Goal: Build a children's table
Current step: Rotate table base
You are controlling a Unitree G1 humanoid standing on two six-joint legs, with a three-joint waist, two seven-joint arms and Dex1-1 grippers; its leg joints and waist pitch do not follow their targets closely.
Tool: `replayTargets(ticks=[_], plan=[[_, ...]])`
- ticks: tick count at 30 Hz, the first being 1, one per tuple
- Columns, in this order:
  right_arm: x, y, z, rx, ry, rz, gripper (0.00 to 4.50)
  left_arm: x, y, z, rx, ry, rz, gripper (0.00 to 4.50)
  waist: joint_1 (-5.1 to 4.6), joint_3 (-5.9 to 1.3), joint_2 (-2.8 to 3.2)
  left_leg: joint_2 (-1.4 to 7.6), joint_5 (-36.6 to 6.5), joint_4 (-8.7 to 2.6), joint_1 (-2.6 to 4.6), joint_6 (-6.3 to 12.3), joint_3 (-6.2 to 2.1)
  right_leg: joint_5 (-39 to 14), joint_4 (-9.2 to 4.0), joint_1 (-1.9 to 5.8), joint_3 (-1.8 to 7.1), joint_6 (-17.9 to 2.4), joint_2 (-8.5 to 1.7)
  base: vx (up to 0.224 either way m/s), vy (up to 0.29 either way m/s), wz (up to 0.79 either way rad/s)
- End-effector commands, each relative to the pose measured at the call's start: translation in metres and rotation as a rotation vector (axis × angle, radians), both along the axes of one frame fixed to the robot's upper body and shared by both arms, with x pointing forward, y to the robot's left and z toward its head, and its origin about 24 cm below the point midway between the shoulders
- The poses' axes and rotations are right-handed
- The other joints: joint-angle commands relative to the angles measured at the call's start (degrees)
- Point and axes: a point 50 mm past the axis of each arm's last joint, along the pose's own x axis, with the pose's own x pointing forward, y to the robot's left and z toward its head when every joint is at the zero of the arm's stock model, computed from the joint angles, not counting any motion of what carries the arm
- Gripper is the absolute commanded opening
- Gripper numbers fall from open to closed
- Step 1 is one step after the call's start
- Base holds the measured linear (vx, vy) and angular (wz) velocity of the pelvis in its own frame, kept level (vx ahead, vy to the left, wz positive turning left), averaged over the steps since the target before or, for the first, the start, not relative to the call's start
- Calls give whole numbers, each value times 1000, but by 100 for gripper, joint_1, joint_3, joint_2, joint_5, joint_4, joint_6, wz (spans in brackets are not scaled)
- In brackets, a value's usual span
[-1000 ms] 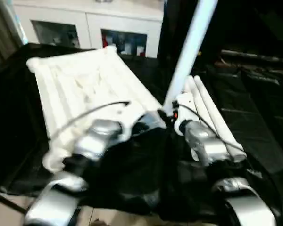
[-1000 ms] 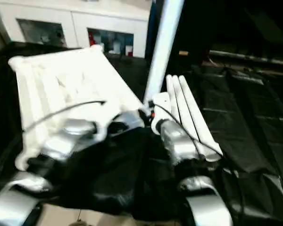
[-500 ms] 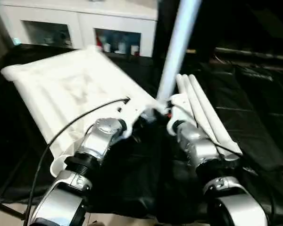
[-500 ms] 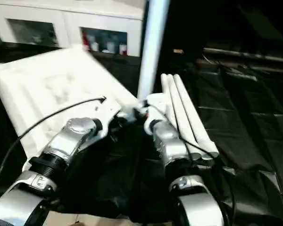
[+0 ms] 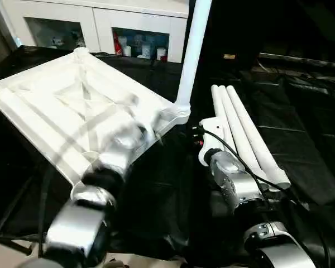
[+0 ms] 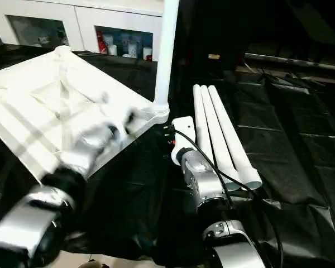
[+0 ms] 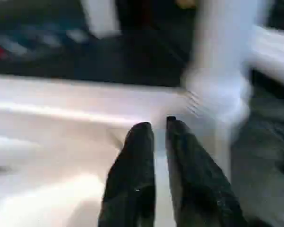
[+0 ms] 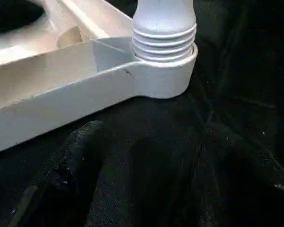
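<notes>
Since a second ago our left gripper (image 7: 158, 130) slid onto the tabletop (image 5: 61, 106), nearly closed; right gripper (image 8: 146, 156) open, empty; leg (image 5: 192, 50) seated, three remain.

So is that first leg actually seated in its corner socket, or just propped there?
Seated, apparently: the leg stands upright unheld, its ribbed base inside the corner socket of the upturned table top. How tight, cannot tell.

Between the upturned table top (image 5: 72, 111), with one upright leg (image 5: 191, 56) standing in its corner socket, and three loose legs (image 5: 245, 139), a narrow black-cloth lane (image 5: 173, 178) is lying open.
</notes>
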Motion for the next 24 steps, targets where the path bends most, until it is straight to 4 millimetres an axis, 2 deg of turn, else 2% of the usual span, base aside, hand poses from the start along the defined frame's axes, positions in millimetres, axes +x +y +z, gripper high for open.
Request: replayTargets(ticks=[1, 4, 5, 7, 8, 9, 11, 12, 13, 15, 16, 17, 18, 19, 20, 21, 22, 23, 24], plan=[[0, -2, 3, 7, -5, -15, 356, 3, 5, 9, -14, -56, 54, 92, 41, -398, 39, 139, -607, -309, 1, 383, -20, -356, -360, 377, 347, -1107, -396, 0, 0, 0], [0, 3, 3, 6, 1, -5, 356, 2, 43, 21, 50, -132, 205, 115, 54, -409, 79, 165, -599, -318, 0, 335, -39, -247, -321, 388, 340, -1135, -416, 0, 0, 0], [0, 4, 3, 6, 3, -2, 356, 0, 52, 23, 72, -145, 236, 115, 35, -403, 76, 159, -592, -321, -9, 329, -39, -242, -322, 385, 339, -1133, -406, 0, 0, 0], [-1, 6, 2, 2, 4, 6, 356, -3, 64, 26, 97, -157, 267, 115, 48, -403, 101, 165, -607, -318, 25, 265, -31, -232, -310, 367, 345, -1147, -408, 0, 0, 0], [0, 9, 2, 4, 9, 17, 356, -11, 88, 33, 131, -179, 336, 115, 40, -393, 105, 158, -622, -320, 23, 248, -23, -248, -316, 356, 346, -1152, -393, 0, 0, 0], [0, 11, 2, 6, 12, 24, 356, -20, 107, 39, 162, -203, 397, 115, 35, -393, 92, 224, -649, -347, -11, 180, -62, -241, -260, 395, 341, -1203, -458, 0, 0, 0], [0, 15, 2, 10, 18, 37, 356, -36, 135, 49, 222, -241, 485, 115, -12, -383, 117, 182, -656, -331, 12, 155, -28, -323, -297, 348, 343, -1154, -406, 0, 0, 0], [0, 17, 2, 10, 22, 43, 356, -44, 144, 52, 250, -251, 519, 115, -21, -378, 95, 171, -643, -324, 28, 163, -13, -264, -296, 328, 348, -1155, -376, 0, 0, 0], [1, 19, 2, 11, 24, 47, 356, -52, 152, 54, 273, -256, 546, 115, -16, -353, 82, 166, -648, -336, 14, 175, -11, -286, -301, 321, 348, -1166, -369, 0, 0, 0], [2, 22, 2, 11, 32, 59, 356, -71, 168, 56, 326, -254, 606, 115, 4, -343, 124, 193, -740, -348, 31, 126, -16, -377, -298, 303, 348, -1162, -378, 0, 0, 0], [2, 23, 2, 9, 35, 64, 356, -80, 175, 55, 344, -242, 639, 115, 5, -327, 65, 198, -825, -355, 45, 100, -3, -456, -309, 284, 349, -1145, -369, 0, 0, 0], [3, 24, 2, 8, 37, 67, 356, -87, 181, 54, 358, -226, 663, 115, 20, -308, 103, 175, -957, -365, 48, 84, -5, -676, -336, 268, 352, -1101, -361, 0, 0, 0], [4, 25, 2, 8, 39, 72, 356, -95, 187, 51, 373, -206, 695, 115, 33, -311, 118, 188, -1054, -363, 77, 48, -3, -752, -337, 245, 357, -1089, -371, 0, 0, 0], [4, 25, 2, 8, 39, 73, 356, -98, 189, 51, 377, -200, 705, 115, 16, -288, 106, 189, -1185, -383, 48, 7, -16, -895, -348, 255, 358, -1028, -365, 0, 0, 0], [4, 27, 3, 9, 39, 82, 356, -109, 196, 45, 392, -159, 742, 115, 8, -254, -80, 182, -1259, -395, 34, 41, 3, -1086, -397, 240, 353, -947, -350, 0, 0, 0], [6, 31, 4, 11, 38, 99, 356, -129, 205, 31, 414, -60, 785, 115, 25, -259, -13, 192, -1321, -403, 28, 9, -37, -1374, -370, 234, 369, -852, -401, 0, 0, 0], [7, 33, 5, 11, 36, 108, 356, -136, 205, 25, 416, -12, 782, 115, 6, -243, -56, 199, -1339, -408, 26, -4, -30, -1401, -384, 222, 367, -818, -390, 0, 0, 0], [7, 33, 5, 11, 36, 109, 356, -137, 205, 24, 416, -4, 780, 115, 5, -238, -29, 196, -1352, -418, 25, -26, -44, -1415, -378, 220, 364, -797, -382, 0, 0, 0], [8, 36, 6, 11, 34, 122, 356, -143, 200, 12, 401, 88, 733, 115, -2, -246, -68, 183, -1373, -408, 52, -46, -30, -1337, -390, 189, 366, -740, -348, 0, 0, 0]])
